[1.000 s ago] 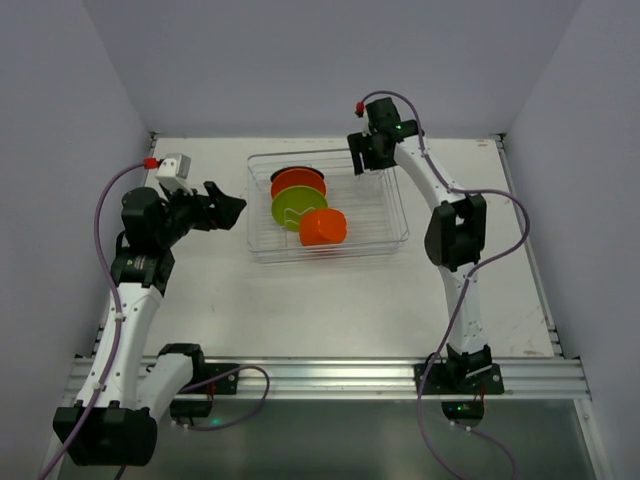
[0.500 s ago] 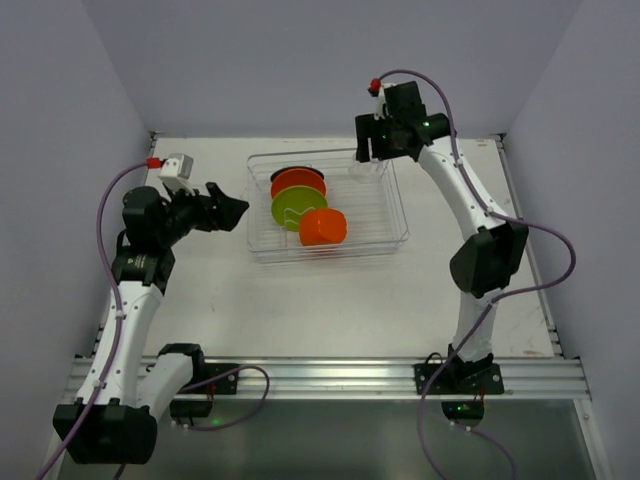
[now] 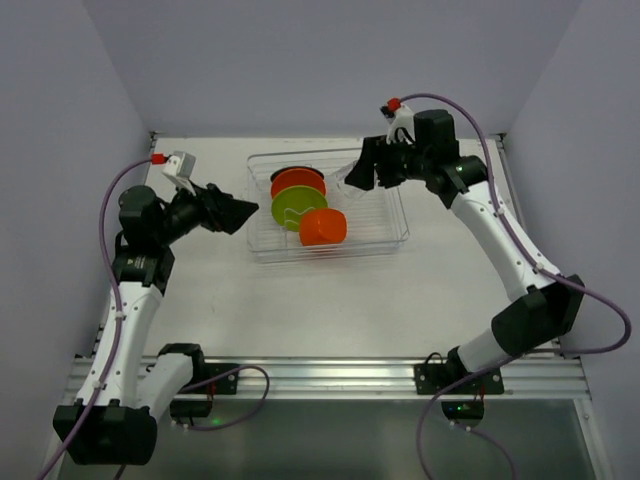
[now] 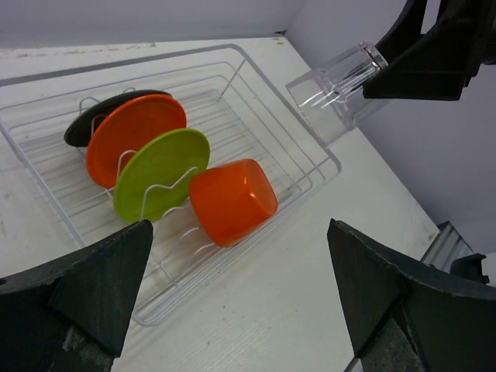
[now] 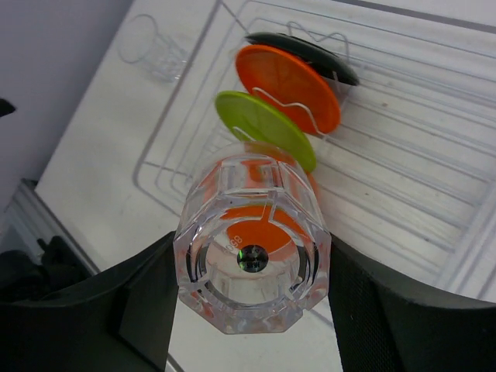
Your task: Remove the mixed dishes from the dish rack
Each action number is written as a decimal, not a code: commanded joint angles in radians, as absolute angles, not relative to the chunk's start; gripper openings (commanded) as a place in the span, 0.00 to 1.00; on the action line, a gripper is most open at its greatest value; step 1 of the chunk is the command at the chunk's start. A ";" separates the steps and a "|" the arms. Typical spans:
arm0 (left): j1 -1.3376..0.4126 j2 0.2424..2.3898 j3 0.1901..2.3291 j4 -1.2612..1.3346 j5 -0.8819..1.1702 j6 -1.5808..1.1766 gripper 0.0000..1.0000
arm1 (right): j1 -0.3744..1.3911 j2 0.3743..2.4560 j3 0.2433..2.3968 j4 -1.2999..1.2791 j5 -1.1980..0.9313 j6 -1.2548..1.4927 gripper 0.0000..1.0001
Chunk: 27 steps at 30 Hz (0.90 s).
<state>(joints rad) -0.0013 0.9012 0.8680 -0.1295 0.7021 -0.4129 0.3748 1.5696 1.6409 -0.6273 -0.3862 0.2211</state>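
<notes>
The clear wire dish rack (image 3: 400, 215) holds a black plate (image 3: 288, 173), an orange plate (image 3: 300, 183) and a lime green plate (image 3: 297, 207) standing in slots. An orange cup (image 3: 322, 227) lies on its side in front of them. My right gripper (image 3: 362, 175) is shut on a clear glass cup (image 5: 252, 260) and holds it tilted above the rack's back right part; the cup also shows in the left wrist view (image 4: 337, 89). My left gripper (image 3: 235, 212) is open and empty, just left of the rack. A second clear glass cup (image 5: 151, 48) stands on the table outside the rack.
The rack (image 4: 310, 147) sits at the back middle of the white table (image 3: 330, 300). Grey walls close in the back and both sides. A metal rail (image 3: 330, 375) with the arm bases runs along the near edge.
My right gripper has lifted the clear glass cup from the rack's back right corner and swung forward, its elbow moving out to the right. My left gripper has edged toward the rack.
</notes>
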 commanded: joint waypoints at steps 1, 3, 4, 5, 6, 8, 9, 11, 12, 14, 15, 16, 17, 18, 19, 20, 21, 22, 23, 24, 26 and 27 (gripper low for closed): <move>0.000 0.897 0.851 -0.025 0.842 -0.485 1.00 | 0.380 1.445 1.513 -0.424 -0.607 0.301 0.00; 0.000 0.902 0.835 0.051 0.902 -0.540 1.00 | 0.382 1.379 1.430 -0.327 -0.692 0.348 0.00; 0.000 0.903 0.827 0.078 0.919 -0.561 1.00 | 0.380 1.359 1.405 -0.298 -0.710 0.365 0.00; 0.000 0.902 0.819 0.139 0.936 -0.612 1.00 | 0.382 1.323 1.384 -0.240 -0.725 0.379 0.00; 0.000 0.900 0.801 0.173 0.968 -0.641 1.00 | 0.382 1.306 1.359 -0.209 -0.754 0.412 0.00; 0.000 0.894 0.781 0.247 0.995 -0.728 1.00 | 0.383 1.261 1.299 -0.111 -0.787 0.446 0.00; 0.000 0.891 0.763 0.318 1.015 -0.761 1.00 | 0.385 1.246 1.258 -0.074 -0.817 0.474 0.00; 0.000 0.888 0.741 0.409 1.037 -0.854 0.98 | 0.390 1.211 1.230 0.000 -0.822 0.512 0.00; 0.000 0.888 0.735 0.437 1.045 -0.888 0.98 | 0.391 1.201 1.201 0.039 -0.824 0.524 0.00; 0.000 0.882 0.715 0.526 1.055 -0.985 0.97 | 0.393 1.192 1.183 0.104 -0.836 0.561 0.00; 0.000 0.874 0.710 0.543 1.051 -1.008 0.97 | 0.391 1.190 1.160 0.136 -0.845 0.581 0.00; 0.000 0.859 0.707 0.555 1.043 -1.040 0.97 | 0.393 1.192 1.149 0.176 -0.883 0.607 0.00; -0.009 0.853 0.706 0.566 1.028 -1.051 0.97 | 0.394 1.196 1.141 0.242 -0.896 0.651 0.00; -0.015 0.847 0.706 0.571 1.019 -1.063 0.97 | 0.403 1.203 1.120 0.276 -0.905 0.672 0.00; -0.023 0.839 0.706 0.578 1.012 -1.086 0.97 | 0.408 1.207 1.112 0.310 -0.905 0.687 0.00; -0.029 0.836 0.707 0.590 1.000 -1.095 0.97 | 0.416 1.212 1.111 0.334 -0.900 0.701 0.00; -0.043 0.835 0.709 0.595 0.997 -1.106 0.97 | 0.429 1.218 1.114 0.345 -0.896 0.704 0.00; -0.049 0.833 0.710 0.601 0.996 -1.120 0.96 | 0.437 1.232 1.120 0.351 -0.891 0.707 0.00; -0.063 0.834 0.715 0.613 0.991 -1.126 0.95 | 0.445 1.242 1.130 0.354 -0.891 0.712 0.00; -0.069 0.838 0.716 0.614 0.986 -1.129 0.95 | 0.460 1.250 1.144 0.363 -0.891 0.718 0.00; -0.089 0.841 0.722 0.615 0.979 -1.134 0.94 | 0.474 1.270 1.149 0.408 -0.894 0.744 0.00; -0.092 0.842 0.723 0.617 0.976 -1.135 0.94 | 0.485 1.275 1.150 0.426 -0.894 0.755 0.00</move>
